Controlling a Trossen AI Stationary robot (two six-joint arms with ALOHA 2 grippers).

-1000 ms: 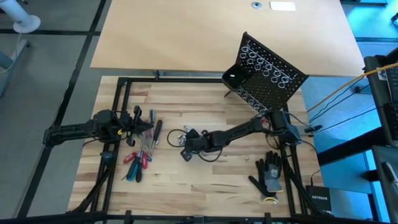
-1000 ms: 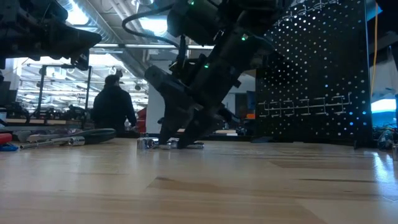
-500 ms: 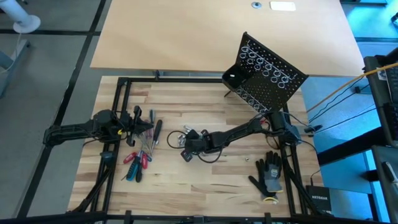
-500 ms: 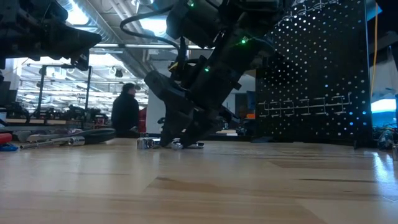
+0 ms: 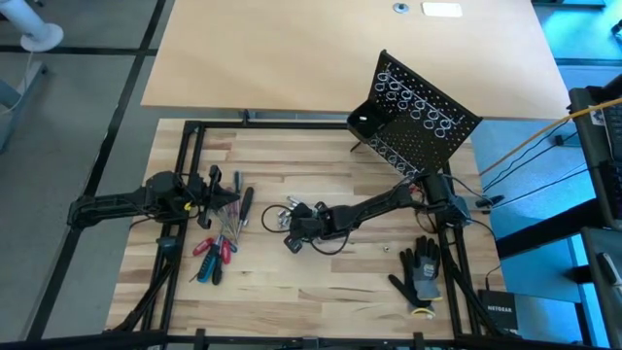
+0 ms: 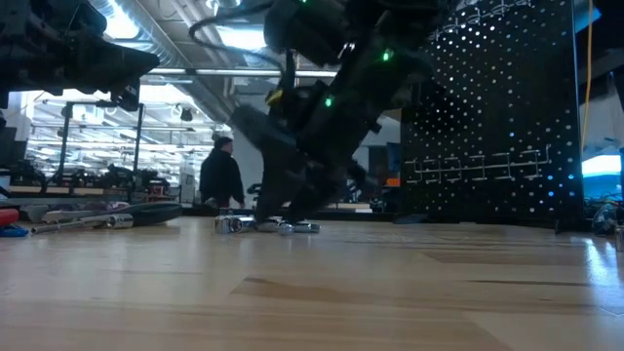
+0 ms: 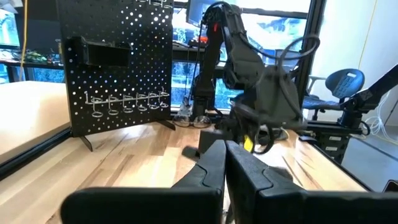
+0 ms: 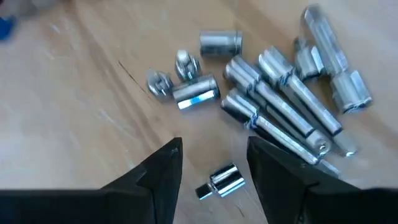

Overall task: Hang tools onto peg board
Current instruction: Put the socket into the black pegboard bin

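- High view hides right gripper [image 5: 289,226] jaws; its wrist view shows fingers spread, empty, over silver bits [image 8: 273,93].
- Left gripper [image 7: 225,163] closed, empty, beside screwdrivers [image 5: 219,243].
- Peg board [image 5: 416,122] at table's far right.

Glove [image 5: 420,270], bkgd person [image 6: 223,175]
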